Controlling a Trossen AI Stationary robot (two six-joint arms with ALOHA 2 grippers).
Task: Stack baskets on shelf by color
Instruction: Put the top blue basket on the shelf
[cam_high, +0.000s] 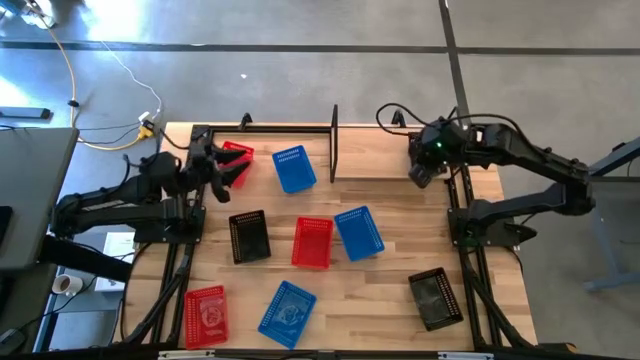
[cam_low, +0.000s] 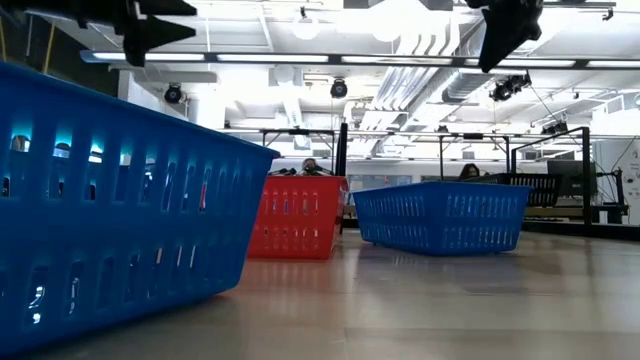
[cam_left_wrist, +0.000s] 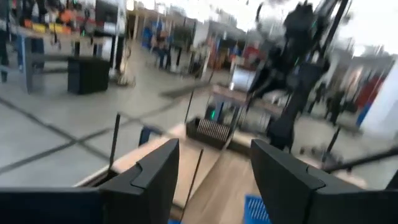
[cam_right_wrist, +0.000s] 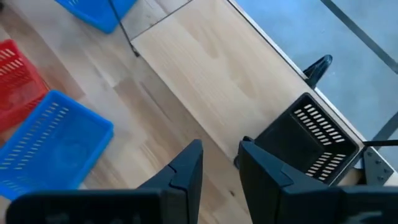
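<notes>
Red, blue and black baskets lie scattered on the wooden table. A red basket (cam_high: 238, 156) and a blue basket (cam_high: 294, 168) sit by the far edge, left of the raised wooden shelf. My left gripper (cam_high: 218, 168) (cam_left_wrist: 214, 149) hovers open beside that red basket, raised above the table. My right gripper (cam_high: 425, 170) (cam_right_wrist: 221, 149) hangs open, with a narrower gap, over the far right corner, above a black basket (cam_right_wrist: 308, 140) beside the table's edge. In the high view the arm hides that basket.
Mid-table lie a black basket (cam_high: 249, 236), a red basket (cam_high: 312, 242) and a blue basket (cam_high: 359, 232). Near the front edge lie a red (cam_high: 205, 316), a blue (cam_high: 288, 310) and a black basket (cam_high: 435, 298). Black arm-mount frames line both table sides. Bare shelf wood (cam_high: 390, 200) lies right of the black wire end frame.
</notes>
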